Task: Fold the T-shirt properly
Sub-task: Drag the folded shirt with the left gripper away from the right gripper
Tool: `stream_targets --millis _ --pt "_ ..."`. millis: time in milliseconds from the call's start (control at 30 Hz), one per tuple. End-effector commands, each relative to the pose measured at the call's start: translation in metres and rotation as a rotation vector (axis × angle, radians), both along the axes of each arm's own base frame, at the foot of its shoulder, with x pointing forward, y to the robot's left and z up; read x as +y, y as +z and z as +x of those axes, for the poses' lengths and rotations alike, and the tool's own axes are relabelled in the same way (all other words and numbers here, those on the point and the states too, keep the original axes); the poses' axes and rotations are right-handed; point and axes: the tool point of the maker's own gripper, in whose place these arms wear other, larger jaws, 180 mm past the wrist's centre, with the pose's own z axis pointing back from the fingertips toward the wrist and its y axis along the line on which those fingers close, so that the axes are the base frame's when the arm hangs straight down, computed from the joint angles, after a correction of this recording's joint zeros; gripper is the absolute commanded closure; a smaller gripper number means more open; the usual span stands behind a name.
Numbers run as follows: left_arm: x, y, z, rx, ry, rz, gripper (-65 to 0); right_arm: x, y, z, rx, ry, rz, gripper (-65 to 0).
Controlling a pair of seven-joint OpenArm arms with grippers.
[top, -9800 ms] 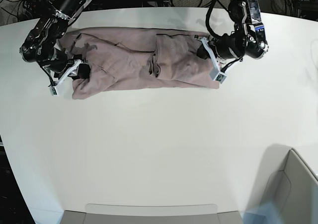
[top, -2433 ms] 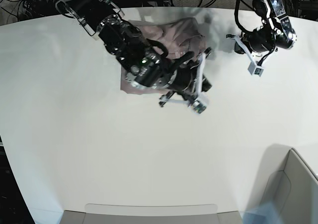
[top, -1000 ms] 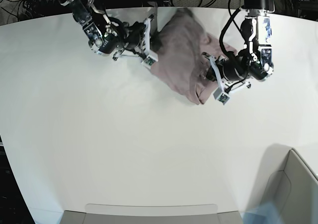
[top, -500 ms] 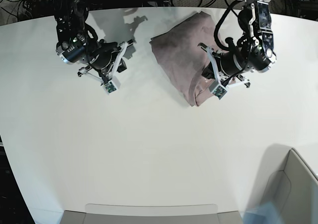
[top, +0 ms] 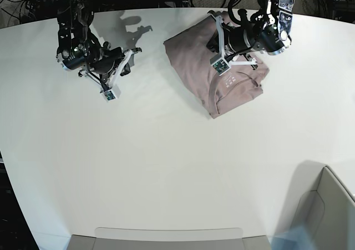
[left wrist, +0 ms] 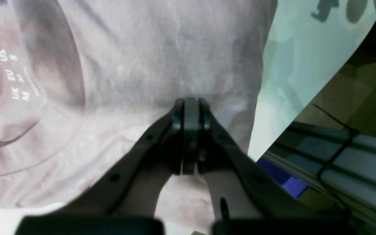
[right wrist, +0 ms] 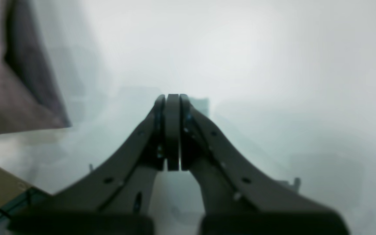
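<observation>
Your T-shirt (top: 208, 67) lies as a compact folded bundle at the far side of the white surface (top: 166, 167), neck opening up, with the pale size print showing inside the collar. Your left hand (left wrist: 190, 107) is clenched with nothing between its jaws, its tip right over the cloth near the bundle's far edge; it does not press the fabric but hovers well above it. Your right hand (right wrist: 172, 101) is also clenched and empty, over bare surface well apart from the shirt, whose corner only shows at the left edge of its view.

The folding looks nearly finished, so the step in hand is probably tidying. To do it well, keep the left hand clenched and use its flat tip to smooth the top layer lightly, stroking outward toward the edge rather than inward, so you do not push up a ridge or drag the layers apart. Watch the lower corner, which sits unevenly. Lift straight up when leaving, so the cloth does not snag.
</observation>
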Motion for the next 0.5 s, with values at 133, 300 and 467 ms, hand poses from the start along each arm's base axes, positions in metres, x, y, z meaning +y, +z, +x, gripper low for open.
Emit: stream_targets --millis 133,300,467 --pt "0.013 -0.014 0.009 0.031 0.009 0.022 0.0 -0.002 0.007 0.007 -0.035 0.005 -0.006 0.0" --pt "0.034 -0.031 0.025 0.067 0.028 0.073 0.0 0.0 0.007 0.006 -0.032 0.009 -0.001 0.0" --pt "0.072 -0.022 0.054 0.024 0.075 0.161 0.0 0.0 0.004 0.001 -0.021 0.009 -0.002 0.0"
